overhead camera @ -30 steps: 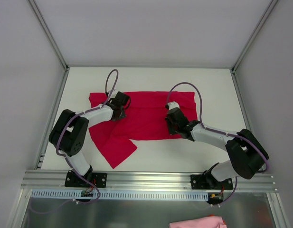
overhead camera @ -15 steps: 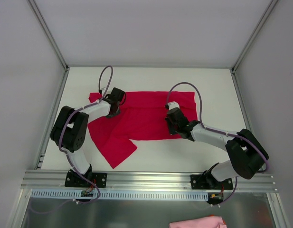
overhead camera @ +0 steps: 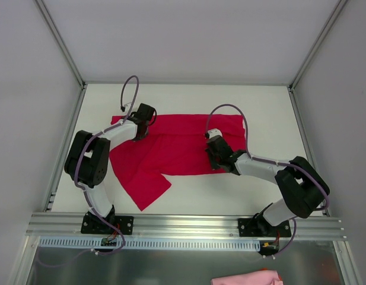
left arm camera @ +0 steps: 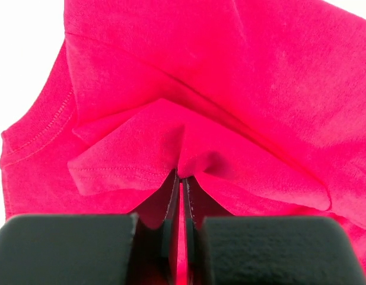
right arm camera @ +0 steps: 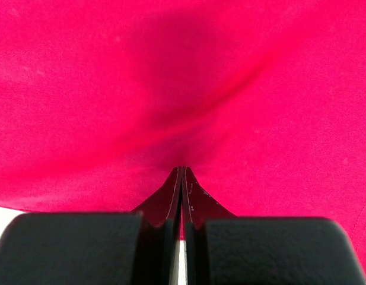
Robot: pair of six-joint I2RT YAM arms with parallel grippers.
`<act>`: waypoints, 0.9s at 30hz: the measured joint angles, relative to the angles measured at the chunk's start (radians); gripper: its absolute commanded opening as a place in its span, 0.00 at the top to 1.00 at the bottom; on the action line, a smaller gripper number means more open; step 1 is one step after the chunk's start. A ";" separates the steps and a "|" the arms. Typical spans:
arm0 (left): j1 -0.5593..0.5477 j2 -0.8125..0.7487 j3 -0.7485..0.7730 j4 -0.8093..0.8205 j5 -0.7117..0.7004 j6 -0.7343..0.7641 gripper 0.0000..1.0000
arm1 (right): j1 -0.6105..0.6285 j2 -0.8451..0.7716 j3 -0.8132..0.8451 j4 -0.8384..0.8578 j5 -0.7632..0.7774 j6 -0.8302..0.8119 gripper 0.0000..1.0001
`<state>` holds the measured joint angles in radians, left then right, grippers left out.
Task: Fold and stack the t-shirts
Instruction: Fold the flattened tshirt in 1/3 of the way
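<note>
Pinching a raised fold of the crimson t-shirt (overhead camera: 183, 151), the left gripper (left arm camera: 181, 178) sits at the garment's far-left corner, beside the stitched sleeve hem. Its jaws are pressed together, and cloth puckers up into a small tent at their tips. The right gripper (right arm camera: 181, 172) is likewise closed, but empty, over fabric that lies smooth at its tips. It sits on the shirt's right half, close to the near edge, where a sliver of the white table (overhead camera: 260, 107) shows. The shirt lies spread across the middle of the table, mostly flat, with its near-left part angled toward the arm bases. A pale pink cloth (overhead camera: 245, 278) lies at the bottom edge of the overhead view, beyond the rail.
</note>
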<state>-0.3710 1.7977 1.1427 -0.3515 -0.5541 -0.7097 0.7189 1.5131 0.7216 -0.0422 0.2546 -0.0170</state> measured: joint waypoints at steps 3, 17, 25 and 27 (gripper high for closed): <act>0.003 0.000 0.018 -0.013 -0.008 0.000 1.00 | 0.000 0.006 0.006 -0.004 0.001 -0.002 0.99; 0.039 0.022 0.112 -0.008 -0.033 0.031 1.00 | 0.000 0.019 0.019 -0.008 0.002 -0.003 0.99; 0.087 0.101 0.288 -0.024 -0.029 0.058 0.96 | 0.004 0.038 0.031 -0.008 -0.006 -0.003 0.99; 0.098 0.127 0.317 -0.024 -0.024 0.072 0.43 | 0.010 0.043 0.037 -0.014 -0.007 -0.004 0.99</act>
<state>-0.2726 1.9247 1.4601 -0.3756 -0.5781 -0.6380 0.7284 1.5566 0.7586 -0.0566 0.2478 -0.0212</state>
